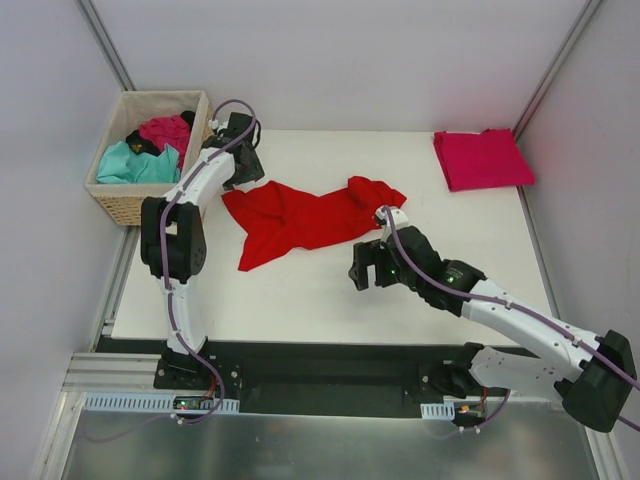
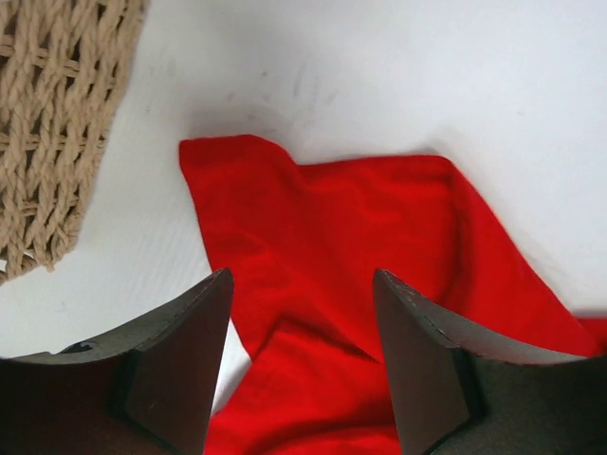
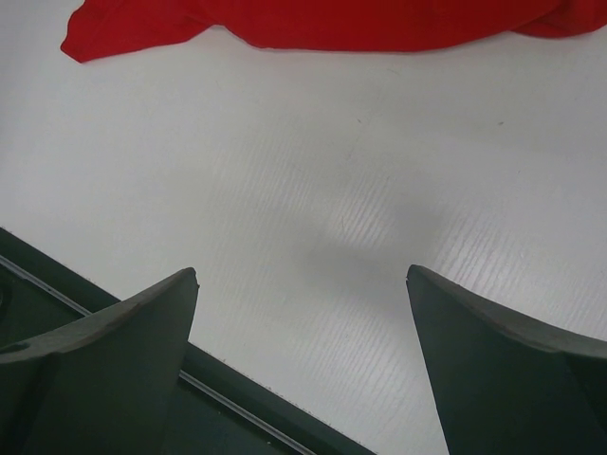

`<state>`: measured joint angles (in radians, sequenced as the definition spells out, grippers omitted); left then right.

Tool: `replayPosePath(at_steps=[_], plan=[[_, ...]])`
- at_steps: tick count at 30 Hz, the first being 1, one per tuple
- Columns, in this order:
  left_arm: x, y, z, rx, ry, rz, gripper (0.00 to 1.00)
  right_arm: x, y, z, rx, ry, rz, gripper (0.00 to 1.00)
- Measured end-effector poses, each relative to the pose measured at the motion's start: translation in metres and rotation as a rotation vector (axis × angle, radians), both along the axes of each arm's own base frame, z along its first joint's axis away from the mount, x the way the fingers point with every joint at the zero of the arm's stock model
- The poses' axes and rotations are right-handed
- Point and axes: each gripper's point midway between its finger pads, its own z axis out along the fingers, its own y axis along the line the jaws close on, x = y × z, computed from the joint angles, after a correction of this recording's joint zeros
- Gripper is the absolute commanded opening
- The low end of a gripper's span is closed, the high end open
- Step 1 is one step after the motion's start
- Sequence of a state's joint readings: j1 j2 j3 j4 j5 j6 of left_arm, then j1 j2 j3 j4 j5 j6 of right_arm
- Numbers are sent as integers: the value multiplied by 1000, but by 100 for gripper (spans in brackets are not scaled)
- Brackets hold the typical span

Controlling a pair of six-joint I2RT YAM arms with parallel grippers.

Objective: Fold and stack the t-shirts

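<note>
A bright red t-shirt (image 1: 305, 215) lies crumpled and spread across the middle of the table. My left gripper (image 1: 246, 168) hovers over its far-left corner. In the left wrist view the left gripper (image 2: 303, 284) is open, with the red cloth (image 2: 360, 237) lying flat below the jaws and nothing pinched. A pinkish crimson t-shirt (image 1: 482, 158) lies folded at the table's far right corner. My right gripper (image 1: 366, 270) stands open just in front of the red shirt. In the right wrist view the right gripper (image 3: 302, 275) is over bare table, with the red hem (image 3: 313, 24) beyond it.
A wicker basket (image 1: 125, 205) stands off the table's far left corner, holding teal (image 1: 135, 165), magenta (image 1: 165, 130) and black (image 1: 140, 143) shirts. Its woven wall (image 2: 57, 123) sits close to my left gripper. The table's dark front edge (image 3: 237, 403) runs in front of the right fingers.
</note>
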<state>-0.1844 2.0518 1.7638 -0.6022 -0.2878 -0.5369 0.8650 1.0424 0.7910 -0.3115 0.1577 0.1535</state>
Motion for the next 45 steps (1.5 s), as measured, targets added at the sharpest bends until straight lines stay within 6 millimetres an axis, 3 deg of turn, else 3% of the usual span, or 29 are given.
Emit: replayPosePath(at_steps=[2, 5, 11, 18, 27, 30, 38, 45], plan=[[-2, -8, 10, 6, -20, -19, 61, -1, 0, 2, 6, -4, 1, 96], [-5, -9, 8, 20, -18, -21, 61, -1, -1, 6, 18, -14, 1, 96], [-12, 11, -20, 59, 56, 19, 61, -2, -3, 12, 32, -29, 0, 96], [-12, 34, -55, 84, 136, 63, 61, -4, -9, 4, 16, -26, -10, 97], [-7, 45, -75, 79, 177, 84, 59, -4, -9, 3, 15, -25, -10, 96], [-3, 43, -77, 70, 177, 81, 52, -4, -9, 2, 13, -23, -11, 96], [9, 37, -79, 37, 167, 66, 0, -4, -9, -1, 5, -16, -11, 96], [9, 37, -80, 33, 168, 62, 0, -5, -6, -3, 3, -5, 0, 96]])
